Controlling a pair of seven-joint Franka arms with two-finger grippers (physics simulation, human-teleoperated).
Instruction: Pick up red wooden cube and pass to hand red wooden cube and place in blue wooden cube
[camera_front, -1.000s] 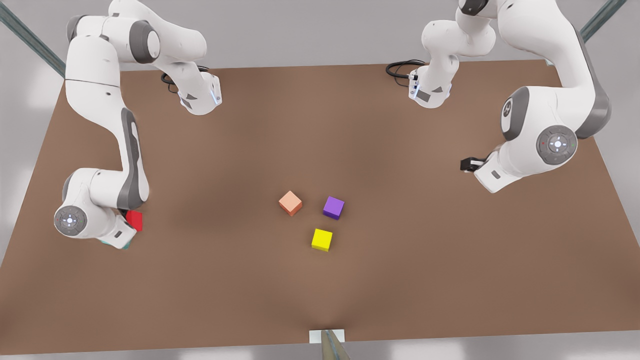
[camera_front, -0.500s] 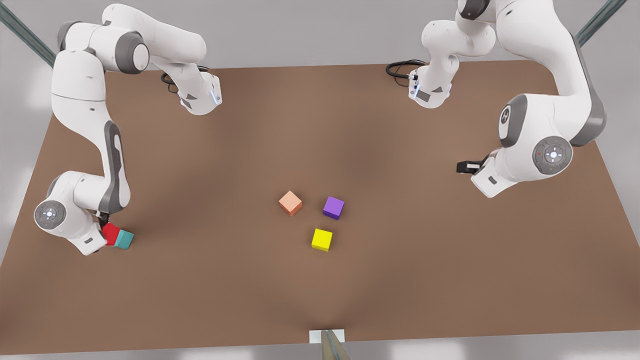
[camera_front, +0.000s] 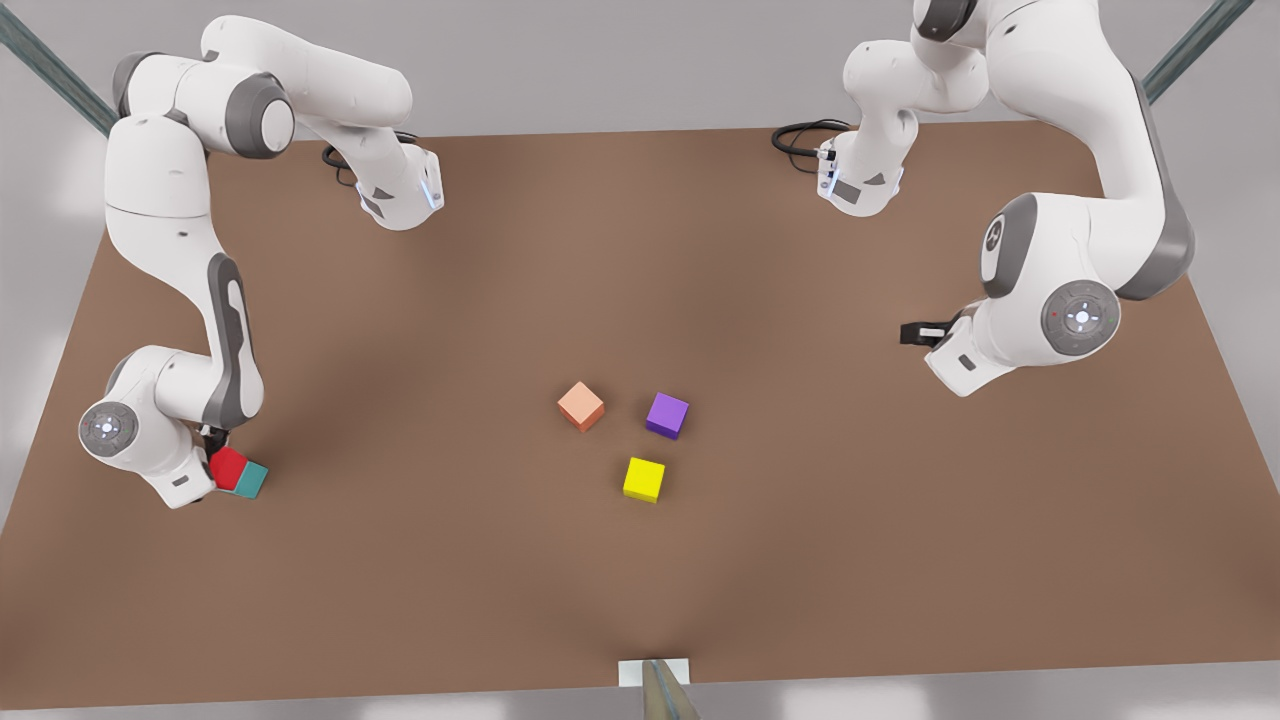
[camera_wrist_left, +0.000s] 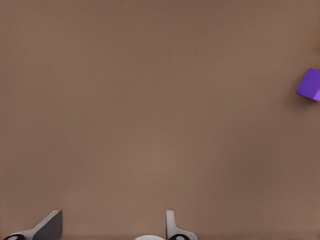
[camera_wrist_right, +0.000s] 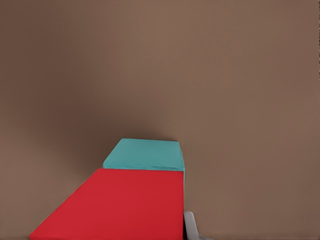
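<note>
Brown table. My right gripper, low at the front view's left edge, is clamped on the red wooden cube, which touches the blue wooden cube resting on the table. My left gripper waits well apart, fingers spread wide, holding nothing.

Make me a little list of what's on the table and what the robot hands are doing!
right gripper: shut on the red wooden cube, at the front view's left
blue wooden cube: on the table, beside the red one
left gripper: open, waiting at the front view's right
middle cubes: salmon cube, purple cube, yellow cube
</note>
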